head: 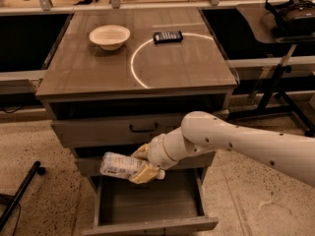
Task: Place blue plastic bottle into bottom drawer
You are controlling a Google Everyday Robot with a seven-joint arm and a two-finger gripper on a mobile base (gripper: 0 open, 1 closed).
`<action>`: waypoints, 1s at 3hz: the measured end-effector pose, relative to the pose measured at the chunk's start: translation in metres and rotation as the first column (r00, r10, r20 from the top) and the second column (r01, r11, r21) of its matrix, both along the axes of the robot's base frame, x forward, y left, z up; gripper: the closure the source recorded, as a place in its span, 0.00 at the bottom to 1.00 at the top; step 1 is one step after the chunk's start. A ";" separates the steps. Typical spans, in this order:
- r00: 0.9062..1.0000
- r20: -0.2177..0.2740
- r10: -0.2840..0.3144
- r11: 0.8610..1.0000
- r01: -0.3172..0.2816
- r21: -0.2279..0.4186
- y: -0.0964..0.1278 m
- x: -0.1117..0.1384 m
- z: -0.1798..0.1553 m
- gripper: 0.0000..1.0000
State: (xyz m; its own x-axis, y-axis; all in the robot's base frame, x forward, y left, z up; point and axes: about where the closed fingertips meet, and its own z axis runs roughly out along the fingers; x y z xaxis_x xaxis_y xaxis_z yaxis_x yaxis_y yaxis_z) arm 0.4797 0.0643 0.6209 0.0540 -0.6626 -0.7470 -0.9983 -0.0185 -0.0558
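My gripper (139, 162) is shut on the blue plastic bottle (118, 165), a clear crinkled bottle with a pale label. It holds the bottle lying on its side, pointing left, just above the open bottom drawer (147, 203). The drawer is pulled out and its bare wood floor shows. The white arm reaches in from the right, in front of the middle drawer. The bottle's cap end sticks out just past the yellowish fingers.
A white bowl (110, 36) and a dark phone-like device (167, 36) lie on the cabinet top (147, 73). The upper drawer (118, 130) with a dark handle is shut. A black stand leg (19, 195) is at the lower left, a desk frame (275, 82) at the right.
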 end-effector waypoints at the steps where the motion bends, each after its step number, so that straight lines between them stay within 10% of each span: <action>1: 1.000 0.000 0.000 1.000 0.000 0.010 -0.004 0.001 -0.015 1.00; 3: 1.000 0.015 0.015 1.000 -0.015 0.009 -0.030 0.008 -0.094 1.00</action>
